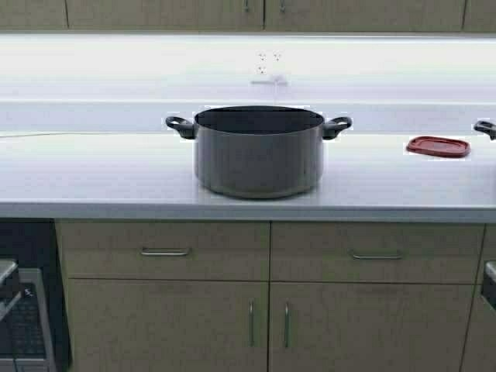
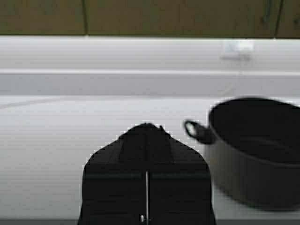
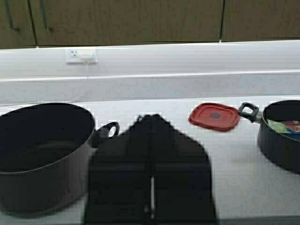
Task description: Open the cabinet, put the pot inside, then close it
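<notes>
High view: the pot (image 1: pixel 259 152) stood upright on the white counter (image 1: pixel 93 174), roughly at the centre and near the front edge, its two black loop handles pointing left and right. A red lid (image 1: pixel 438 146) lay flat on the counter well to the pot's right. Along the top edge ran the bottom strip of the cabinet (image 1: pixel 163 14), doors closed. Below the counter were drawers (image 1: pixel 164 249) with horizontal handles and base cabinet doors (image 1: pixel 167 325) under them. Parts of both arms showed at the lower left and right edges.

Left wrist view: the left gripper (image 2: pixel 146 140) was held out in front of the counter, off to one side of the pot and apart from it. Its two black fingers sat pressed together with only a thin seam between them, nothing in their grasp. The pot's nearer loop handle (image 2: pixel 197 131) was well beyond the gripper tip.

Right wrist view: the right gripper (image 3: pixel 151 136) sat between the pot and a smaller dark pot (image 3: pixel 280 136), fingers likewise drawn together and holding nothing. The red lid lay beyond the tip, beside the smaller pot's handle. A wall outlet (image 3: pixel 81 56) showed on the backsplash under the cabinet doors.
</notes>
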Robot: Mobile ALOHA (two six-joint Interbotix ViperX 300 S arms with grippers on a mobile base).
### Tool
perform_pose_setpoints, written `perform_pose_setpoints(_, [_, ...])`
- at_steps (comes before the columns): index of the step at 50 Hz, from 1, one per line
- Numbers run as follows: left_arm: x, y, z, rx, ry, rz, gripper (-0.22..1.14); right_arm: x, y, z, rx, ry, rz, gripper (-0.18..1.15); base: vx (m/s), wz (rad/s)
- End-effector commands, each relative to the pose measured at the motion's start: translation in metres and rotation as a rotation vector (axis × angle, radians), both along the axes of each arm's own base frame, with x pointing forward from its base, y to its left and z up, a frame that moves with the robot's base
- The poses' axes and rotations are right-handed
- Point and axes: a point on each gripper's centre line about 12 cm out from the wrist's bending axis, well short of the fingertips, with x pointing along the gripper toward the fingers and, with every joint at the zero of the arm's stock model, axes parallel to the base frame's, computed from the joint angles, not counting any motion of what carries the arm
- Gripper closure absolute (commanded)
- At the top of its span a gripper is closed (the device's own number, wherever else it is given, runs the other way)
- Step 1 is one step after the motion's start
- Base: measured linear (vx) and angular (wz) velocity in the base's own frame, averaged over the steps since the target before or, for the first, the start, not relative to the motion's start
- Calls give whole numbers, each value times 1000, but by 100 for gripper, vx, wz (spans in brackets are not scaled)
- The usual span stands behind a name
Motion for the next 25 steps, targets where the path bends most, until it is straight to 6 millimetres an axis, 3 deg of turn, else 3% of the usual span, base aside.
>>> perform_pose_setpoints(1, [6, 0, 8, -6, -17, -1, 89, 2, -5, 3, 1, -12, -24, 91, 27, 4])
perform_pose_setpoints(13, [8, 0, 4, -25, -1, -2, 89, 3, -5, -1, 3, 4, -22, 91, 30, 3])
perform_pose_setpoints(25, [9, 0, 1, -25, 10, -3, 89, 7, 10, -7, 2, 32, 49, 91, 29, 3])
